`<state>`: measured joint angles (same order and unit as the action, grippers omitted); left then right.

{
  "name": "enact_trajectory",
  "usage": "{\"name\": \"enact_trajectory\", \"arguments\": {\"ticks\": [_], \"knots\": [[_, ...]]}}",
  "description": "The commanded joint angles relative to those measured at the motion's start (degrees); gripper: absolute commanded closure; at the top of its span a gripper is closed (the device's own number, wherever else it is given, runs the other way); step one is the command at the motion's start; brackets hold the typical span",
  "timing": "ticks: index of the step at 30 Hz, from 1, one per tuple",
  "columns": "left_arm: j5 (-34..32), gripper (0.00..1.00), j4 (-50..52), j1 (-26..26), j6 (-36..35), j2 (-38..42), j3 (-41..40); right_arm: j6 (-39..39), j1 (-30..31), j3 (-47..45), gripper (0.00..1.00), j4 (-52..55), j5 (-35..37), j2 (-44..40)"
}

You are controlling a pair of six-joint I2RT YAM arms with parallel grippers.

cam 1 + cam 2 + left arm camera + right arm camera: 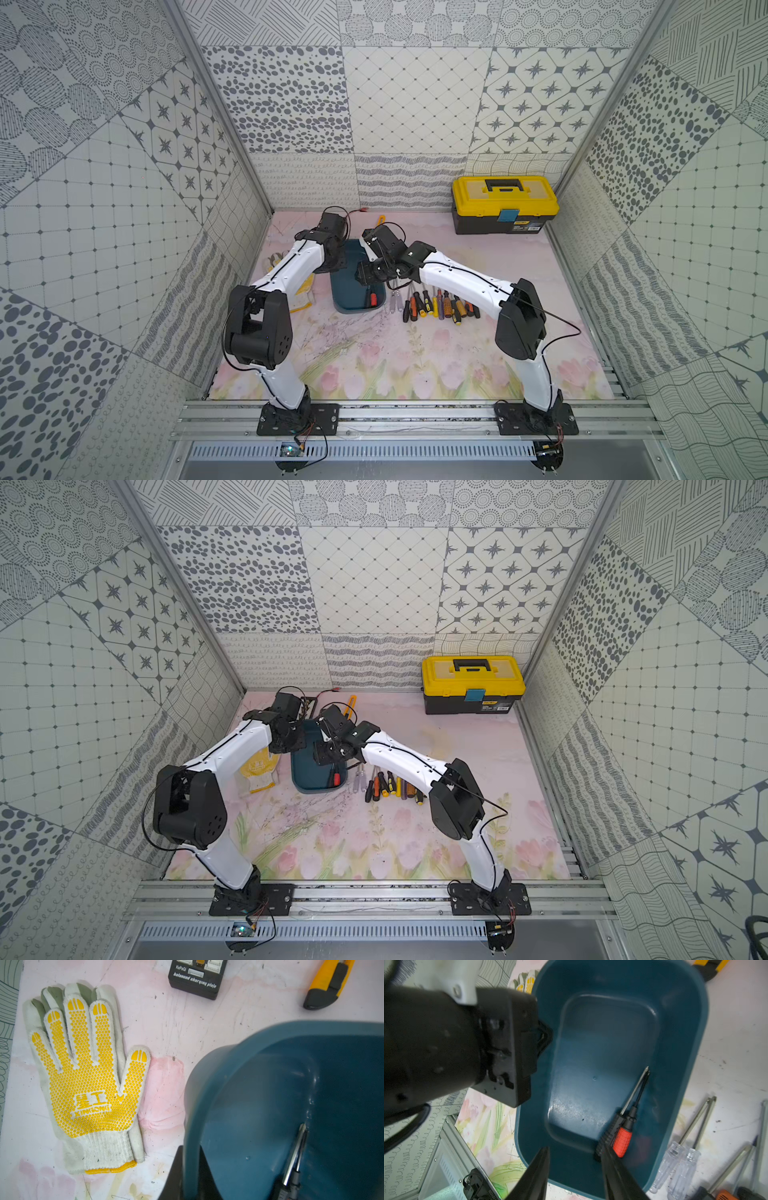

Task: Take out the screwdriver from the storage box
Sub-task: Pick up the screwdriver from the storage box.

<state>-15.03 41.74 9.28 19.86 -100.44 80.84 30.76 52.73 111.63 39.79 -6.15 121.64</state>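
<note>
The storage box (353,305) (604,1043) is a dark teal open bin on the mat between my two arms. Two screwdrivers lie side by side at its near end, one with a red handle (623,1142) (373,298) and one with a black handle (609,1132). My left gripper (191,1167) is shut on the box's rim at its left wall, with one finger inside and one outside. Above the box's near end hangs my right gripper (575,1157), open and holding nothing. One of its fingers (614,1167) overlaps the end of the black handle.
A row of several screwdrivers (440,305) lies on the mat right of the box. White and yellow work gloves (89,1076) lie to its left. A yellow utility knife (330,982) and a black charging plate (197,978) lie behind it. A yellow-lidded toolbox (505,203) stands at the back right.
</note>
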Motion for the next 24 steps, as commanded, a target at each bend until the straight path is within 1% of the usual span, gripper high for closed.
{"name": "enact_trajectory", "arguments": {"ticks": [1, 8, 15, 20, 24], "knots": [[2.0, 1.0, -1.0, -0.3, 0.2, 0.3, 0.9, 0.0, 0.4, 1.7, 0.54, 4.2, -1.0, 4.2], [2.0, 1.0, -0.9, -0.2, 0.2, 0.2, 0.9, 1.9, 0.5, 1.9, 0.54, 5.5, -1.0, 7.7], [2.2, 1.0, -0.9, -0.2, 0.3, 0.1, 0.9, 2.1, 0.6, 3.0, 0.54, 6.2, -1.3, 11.0], [2.7, 1.0, -0.9, -0.2, 0.4, -0.2, 1.0, 1.9, 0.8, 3.8, 0.55, 5.7, -2.8, 12.7], [3.0, 1.0, -0.8, -0.2, 0.5, -0.2, 0.9, 1.4, 1.0, 4.7, 0.6, 5.2, -4.2, 13.7]]}}
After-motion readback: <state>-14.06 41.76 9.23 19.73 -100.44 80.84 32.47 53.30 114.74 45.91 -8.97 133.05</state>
